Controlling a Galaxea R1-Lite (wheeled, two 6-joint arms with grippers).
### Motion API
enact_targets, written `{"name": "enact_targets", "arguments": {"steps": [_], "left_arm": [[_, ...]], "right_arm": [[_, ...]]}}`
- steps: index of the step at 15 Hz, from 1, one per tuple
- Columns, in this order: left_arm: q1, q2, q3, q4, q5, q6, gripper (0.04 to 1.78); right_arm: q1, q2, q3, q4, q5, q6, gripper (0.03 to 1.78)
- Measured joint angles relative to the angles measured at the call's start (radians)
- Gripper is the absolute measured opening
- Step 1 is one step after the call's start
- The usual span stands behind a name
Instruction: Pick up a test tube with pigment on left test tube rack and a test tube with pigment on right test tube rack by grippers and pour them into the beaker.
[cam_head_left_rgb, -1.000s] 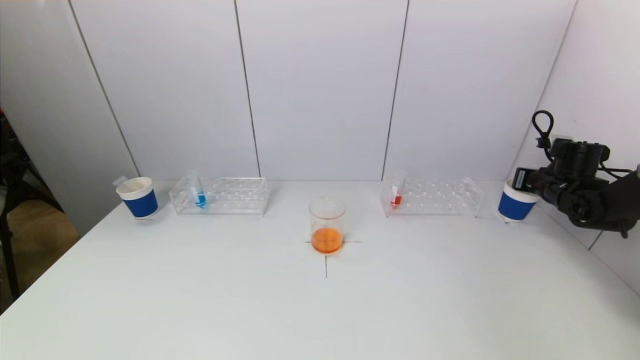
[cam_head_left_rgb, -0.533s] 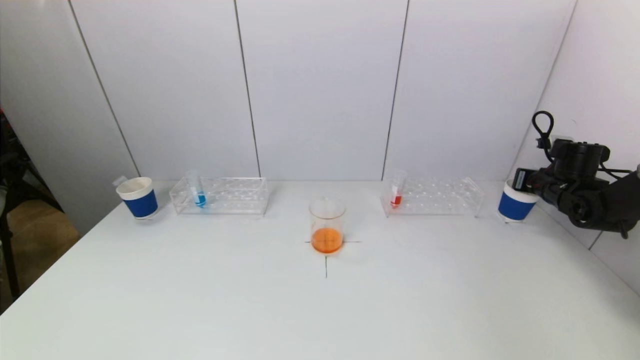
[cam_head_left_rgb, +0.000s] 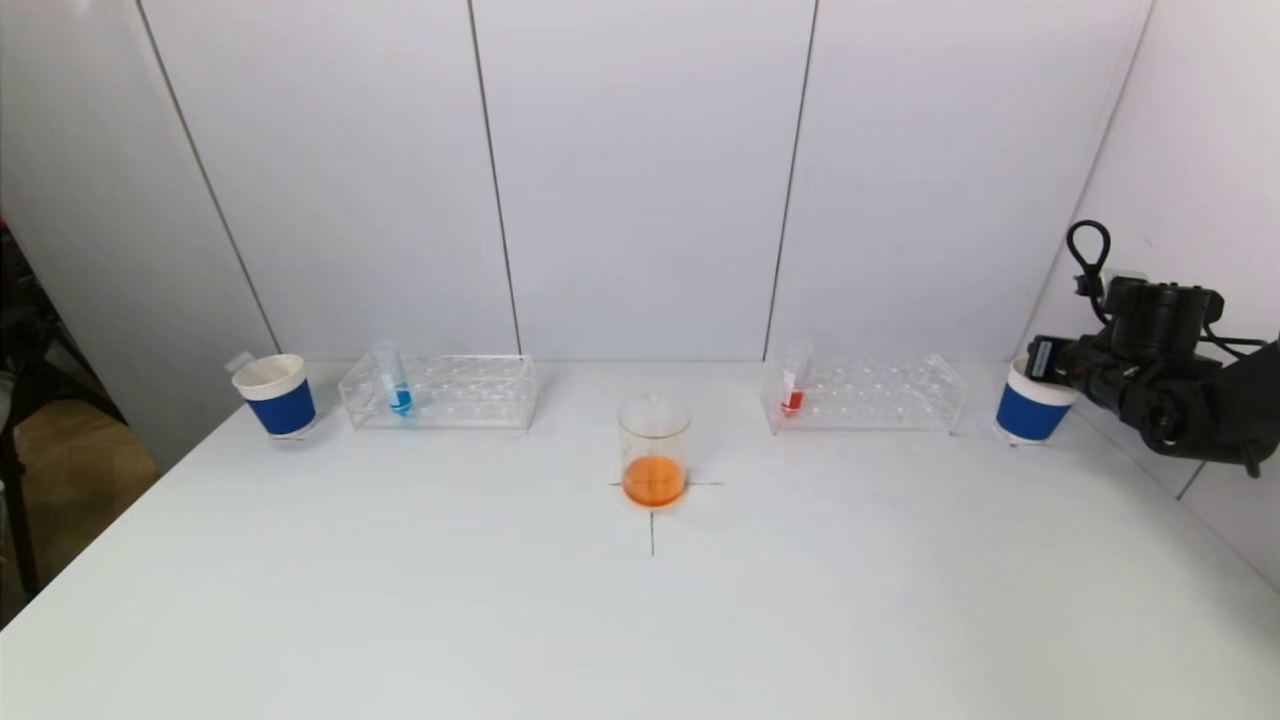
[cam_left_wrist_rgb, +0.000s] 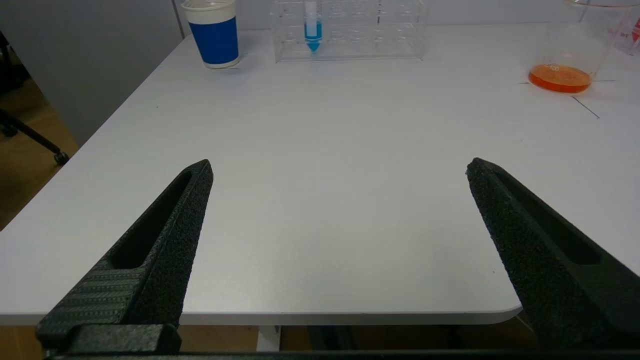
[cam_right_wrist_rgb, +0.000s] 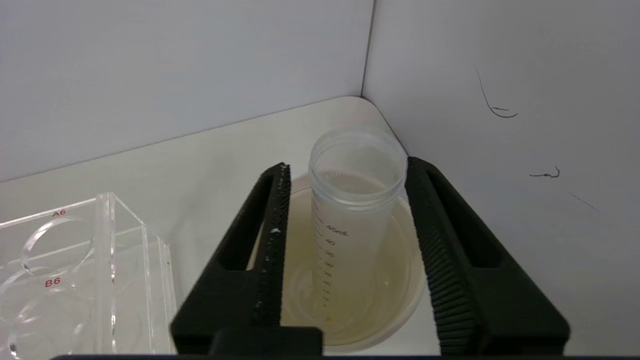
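Note:
A glass beaker (cam_head_left_rgb: 653, 450) with orange liquid stands at the table's middle. The left rack (cam_head_left_rgb: 440, 390) holds a tube of blue pigment (cam_head_left_rgb: 398, 385); the right rack (cam_head_left_rgb: 865, 392) holds a tube of red pigment (cam_head_left_rgb: 793, 390). My right gripper (cam_right_wrist_rgb: 348, 165) hovers over the right blue cup (cam_head_left_rgb: 1030, 412), open. An empty graduated tube (cam_right_wrist_rgb: 350, 215) stands in that cup between the fingers, with a gap beside it. My left gripper (cam_left_wrist_rgb: 339, 164) is open wide over the table's near left edge, holding nothing. It is out of the head view.
A second blue cup (cam_head_left_rgb: 275, 395) stands left of the left rack. Walls close in behind the table and on its right, near the right arm (cam_head_left_rgb: 1170, 390). A black cross mark (cam_head_left_rgb: 652, 520) lies under the beaker.
The right gripper's fingers have parted from the empty tube, which now stands loose in the right cup. The arm has barely shifted.

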Motion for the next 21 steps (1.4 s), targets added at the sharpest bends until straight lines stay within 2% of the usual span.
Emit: {"name": "enact_targets", "arguments": {"steps": [3, 5, 7, 10, 13, 18, 21], "left_arm": [[0.0, 0.0, 0.0, 0.0, 0.0, 0.0, 1.77], [0.0, 0.0, 0.0, 0.0, 0.0, 0.0, 1.77], [0.0, 0.0, 0.0, 0.0, 0.0, 0.0, 1.77], [0.0, 0.0, 0.0, 0.0, 0.0, 0.0, 1.77], [0.0, 0.0, 0.0, 0.0, 0.0, 0.0, 1.77], [0.0, 0.0, 0.0, 0.0, 0.0, 0.0, 1.77], [0.0, 0.0, 0.0, 0.0, 0.0, 0.0, 1.77]], "right_arm": [[-0.002, -0.002, 0.0, 0.0, 0.0, 0.0, 1.46], [-0.003, -0.009, 0.0, 0.0, 0.0, 0.0, 1.66], [0.004, -0.035, 0.009, 0.001, 0.0, -0.001, 1.76], [0.05, -0.121, 0.058, 0.005, 0.0, -0.003, 1.78], [0.132, -0.255, 0.162, 0.002, -0.007, -0.003, 1.78], [0.245, -0.565, 0.412, -0.014, -0.016, -0.005, 1.78], [0.308, -0.79, 0.609, -0.019, -0.019, -0.011, 1.77]]}}
